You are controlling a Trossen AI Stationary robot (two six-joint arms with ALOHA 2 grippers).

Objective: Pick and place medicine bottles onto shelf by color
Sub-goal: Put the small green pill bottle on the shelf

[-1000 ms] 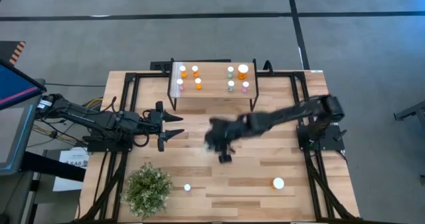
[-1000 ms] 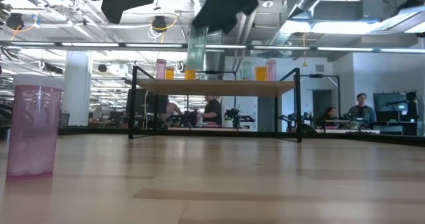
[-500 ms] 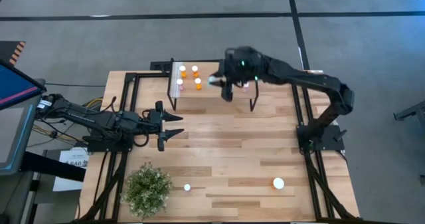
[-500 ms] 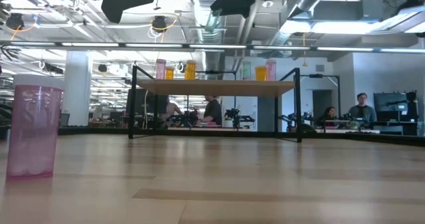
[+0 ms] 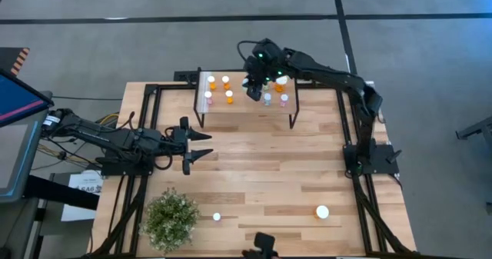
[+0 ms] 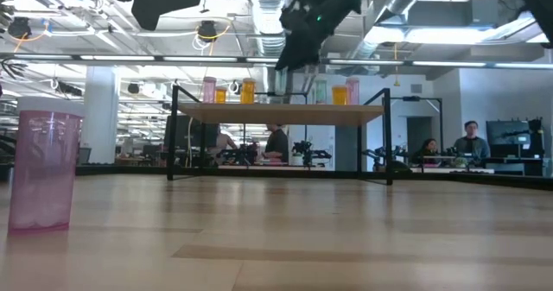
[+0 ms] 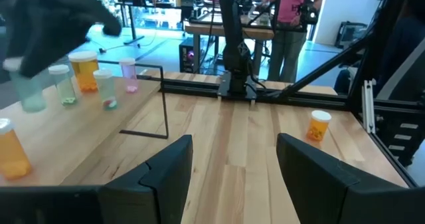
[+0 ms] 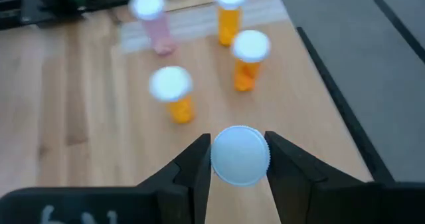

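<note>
The shelf (image 5: 240,106) stands at the table's far edge and carries several orange, pink and pale green bottles. My right gripper (image 5: 254,86) hovers over the shelf's middle, shut on a pale green bottle (image 7: 30,94) with a white cap. My left gripper (image 5: 204,144) waits open over the table's left half, touching nothing. Two more bottles stand on the table near its front edge, one (image 5: 217,217) beside the plant and one (image 5: 322,211) farther right. A pink bottle (image 6: 43,166) stands close in the low view. My right gripper pinches the pale green bottle at its white cap (image 8: 240,155) between the two fingers (image 8: 198,163), coming from above and pointing down. The bottle hangs upright below the fingers, low over the shelf board. I cannot tell whether its base touches the board.
A green bushy plant (image 5: 171,219) stands at the table's near left corner. Black frame rails (image 5: 350,136) run along both sides of the table. A dark thing has come into view at the near edge. People stand in the room behind the table.
My right gripper has carried the pale green bottle from above the table's middle up and toward the far edge, then lowered over the middle of the shelf. It has stayed shut on the bottle throughout.
</note>
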